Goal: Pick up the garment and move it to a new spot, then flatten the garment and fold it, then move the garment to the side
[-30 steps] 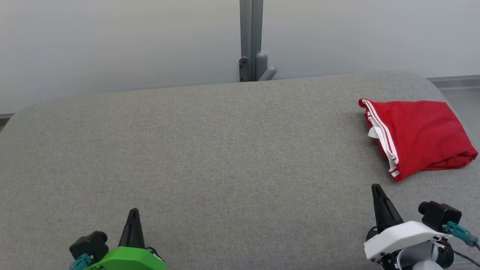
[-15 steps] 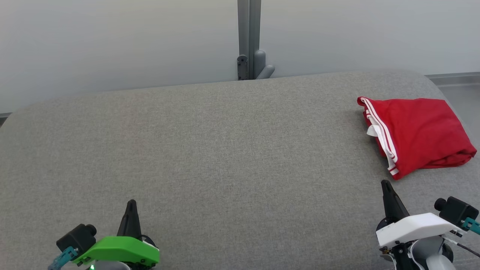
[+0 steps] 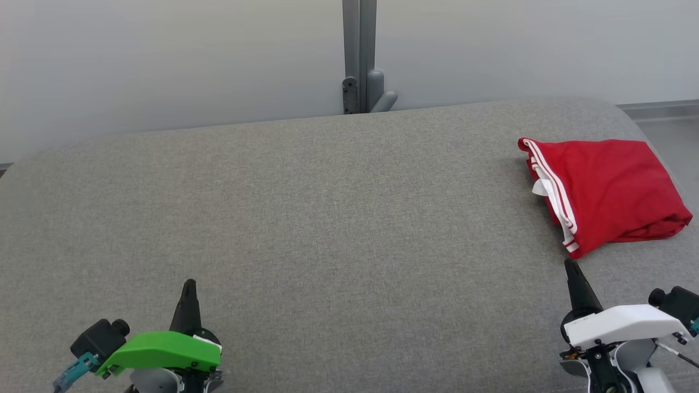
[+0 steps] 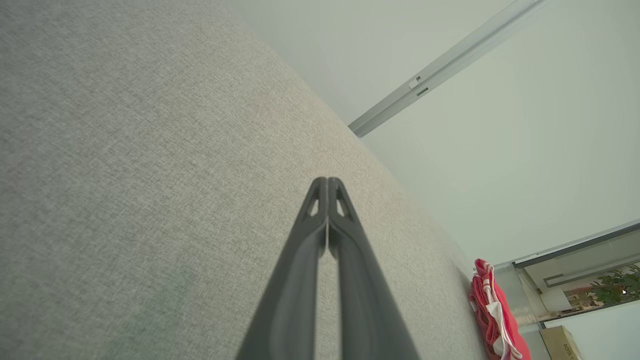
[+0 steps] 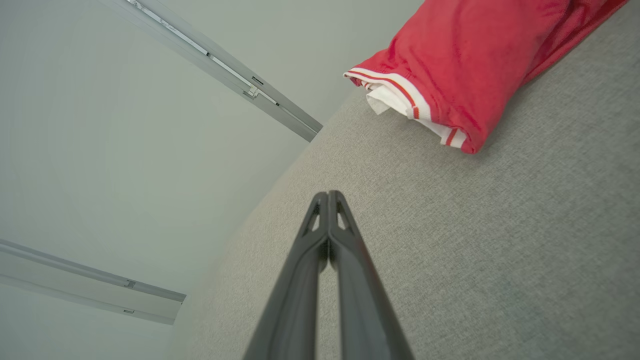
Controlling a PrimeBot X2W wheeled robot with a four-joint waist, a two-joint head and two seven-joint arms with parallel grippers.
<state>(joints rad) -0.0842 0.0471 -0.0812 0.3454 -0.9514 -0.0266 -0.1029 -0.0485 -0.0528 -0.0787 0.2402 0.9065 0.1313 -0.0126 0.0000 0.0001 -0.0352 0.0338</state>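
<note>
A wide bench point(image 3: 327, 218) covered with grey woven fabric stands before a pale wall point(image 3: 164, 54), with a grey metal post point(image 3: 359, 49) behind its far edge. The red garment point(image 3: 611, 185), folded into a compact bundle with white stripes along its left border, lies at the far right side of the bench, near the rounded corner. The right claw point(image 3: 571, 266), its two dark fingers pressed together on nothing, points toward the garment's near corner but is apart from it, and the left claw point(image 3: 189, 285), also pressed together and empty, is well apart at the lower left over bare fabric.
</note>
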